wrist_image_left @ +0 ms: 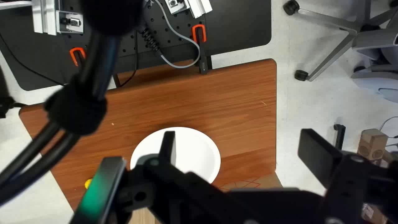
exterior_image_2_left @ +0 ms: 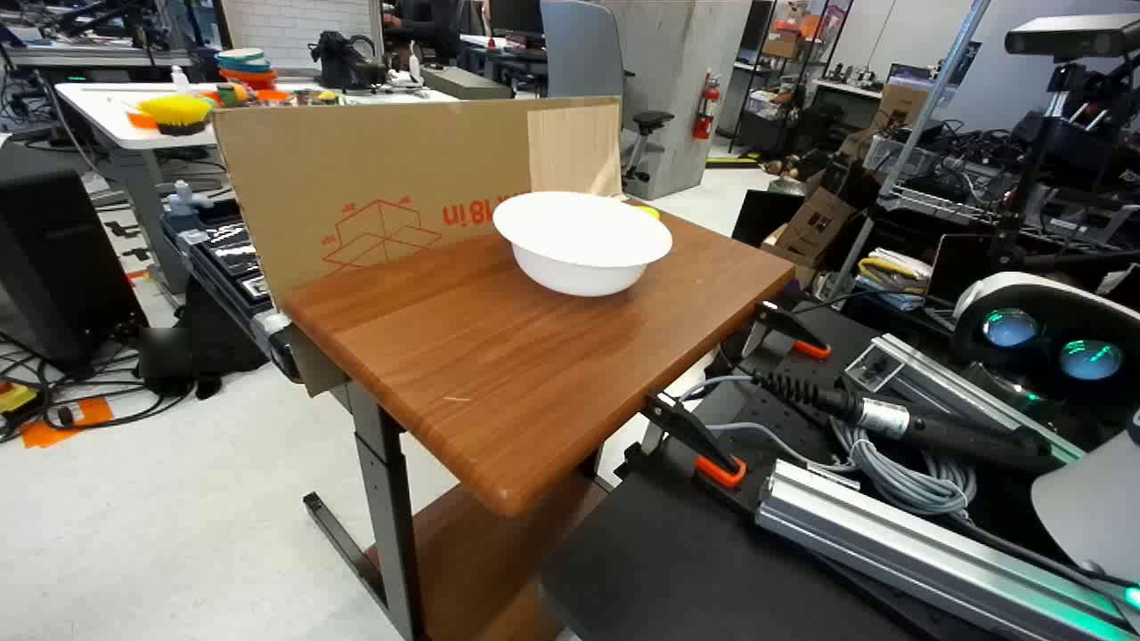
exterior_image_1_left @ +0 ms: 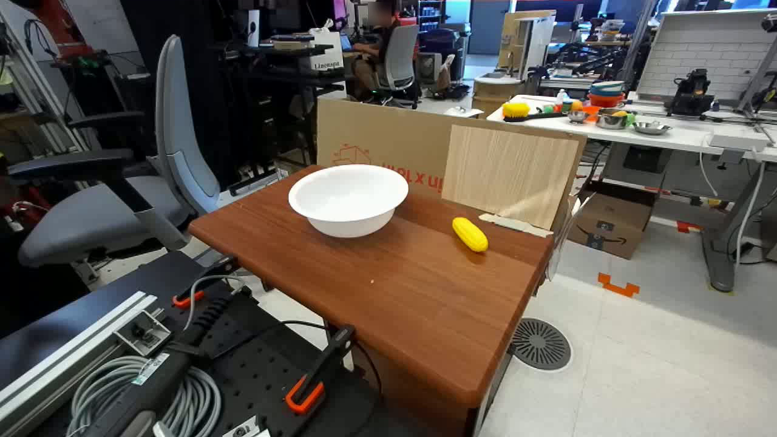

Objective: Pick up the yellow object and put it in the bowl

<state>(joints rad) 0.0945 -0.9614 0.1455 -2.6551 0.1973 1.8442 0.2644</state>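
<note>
Yellow object (exterior_image_1_left: 470,235): oblong, rounded ends, lying on the counter (exterior_image_1_left: 413,309) near the foot of the light wood-grain panel (exterior_image_1_left: 513,173). Outside the bowl (exterior_image_1_left: 349,197), clear of it. In an exterior view only a sliver of the yellow object (exterior_image_2_left: 650,213) shows behind the bowl; wrist view gets a small bit, rest covered by the gripper (wrist_image_left: 239,152). Bowl: white, upright, sitting on the counter. Gripper: up above the counter, jaws spread wide apart, blocking part of the bowl in the wrist view. Cardboard sheet (exterior_image_1_left: 382,124) stands along a long edge of the counter, panel up against it, in both exterior views. Opposite edge: two black-and-orange clamps (exterior_image_1_left: 326,359), then a black perforated board (exterior_image_1_left: 270,364) with a coil of grey cable (exterior_image_1_left: 203,391) on it. Grey office chair (exterior_image_1_left: 176,142) beside the counter.
</note>
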